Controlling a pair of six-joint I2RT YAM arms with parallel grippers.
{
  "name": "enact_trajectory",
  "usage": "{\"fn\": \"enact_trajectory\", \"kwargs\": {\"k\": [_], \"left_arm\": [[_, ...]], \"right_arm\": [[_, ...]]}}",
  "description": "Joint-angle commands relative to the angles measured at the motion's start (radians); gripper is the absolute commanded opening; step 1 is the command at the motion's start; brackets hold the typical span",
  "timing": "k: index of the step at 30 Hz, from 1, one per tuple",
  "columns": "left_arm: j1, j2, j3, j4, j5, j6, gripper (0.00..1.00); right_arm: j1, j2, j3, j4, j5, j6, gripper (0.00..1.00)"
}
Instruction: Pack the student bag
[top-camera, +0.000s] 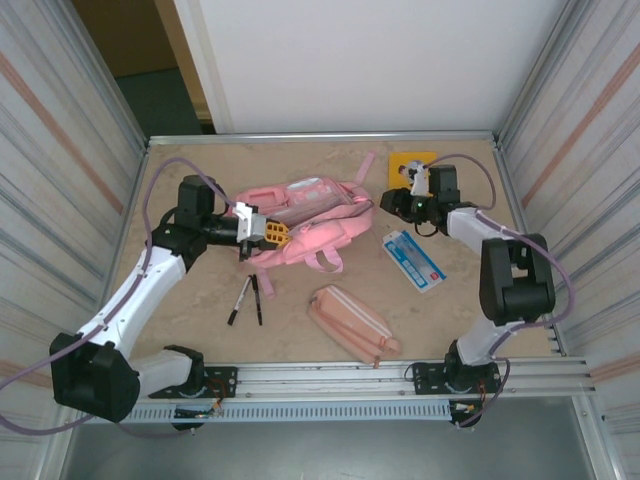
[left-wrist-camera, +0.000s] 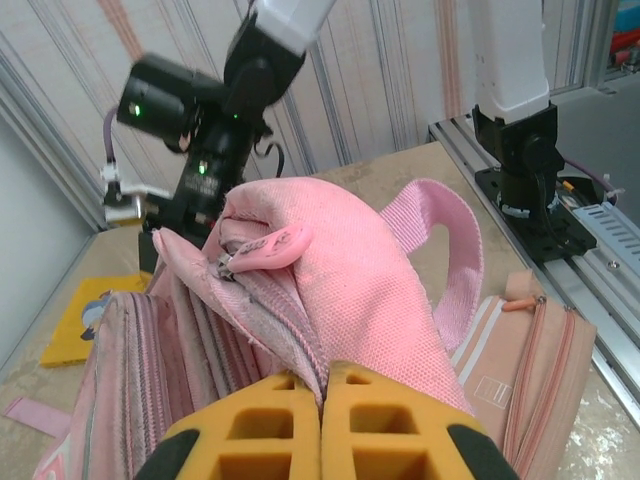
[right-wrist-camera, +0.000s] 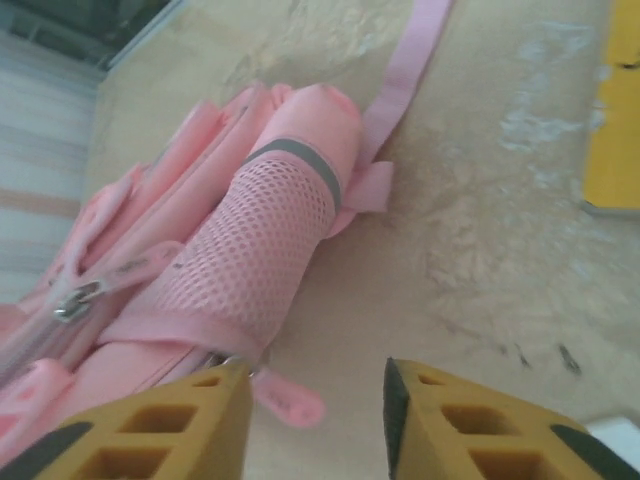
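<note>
Slip risk: left gripper (left-wrist-camera: 322, 392) pinches large soft pink fabric backpack (top-camera: 318, 212) thinly (right gripper (right-wrist-camera: 315, 378) half-open, empty); tugging may free it.

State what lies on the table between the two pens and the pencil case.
Nothing: the top view shows bare table between the pens and pencil case.

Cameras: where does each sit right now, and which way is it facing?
Top external: above and behind the bases, looking down on the table; left arm and right arm show, student bag between them.
Left wrist: on the left arm, looking across the bag toward the right arm; left gripper shut on bag fabric.
Right wrist: on the right arm, looking down at the bag's mesh pocket; right gripper open.
Shared: all three catch the bag.
</note>
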Motion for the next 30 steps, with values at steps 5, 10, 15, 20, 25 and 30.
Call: {"fn": "enact_trajectory", "kwargs": {"k": [5,10,15,20,25,30], "left_arm": [[-0.003,0.037,0.01,0.029,0.006,0.056,0.0],[-0.013,0.058,0.001,0.015,-0.046,0.087,0.0],[-0.02,0.081,-0.007,0.032,-0.048,0.1,0.0],[-0.031,0.133,0.009,-0.012,-0.06,0.193,0.0],[-0.072,0.207,0.054,-0.068,-0.175,0.285,0.0],[-0.089,0.265,0.073,-0.12,-0.28,0.324,0.0]], "right_arm": [[0.019,-0.361,0.045,-0.35,0.088,-0.095,0.51],[0.126,-0.438,0.117,-0.572,0.164,-0.17,0.55],[0.286,-0.401,0.204,-0.748,0.169,-0.305,0.6],[0.354,-0.335,0.282,-0.793,0.1,-0.239,0.65],[0.352,-0.293,0.292,-0.787,0.184,-0.228,0.66],[0.337,-0.288,0.249,-0.813,0.382,-0.169,0.66]]}}
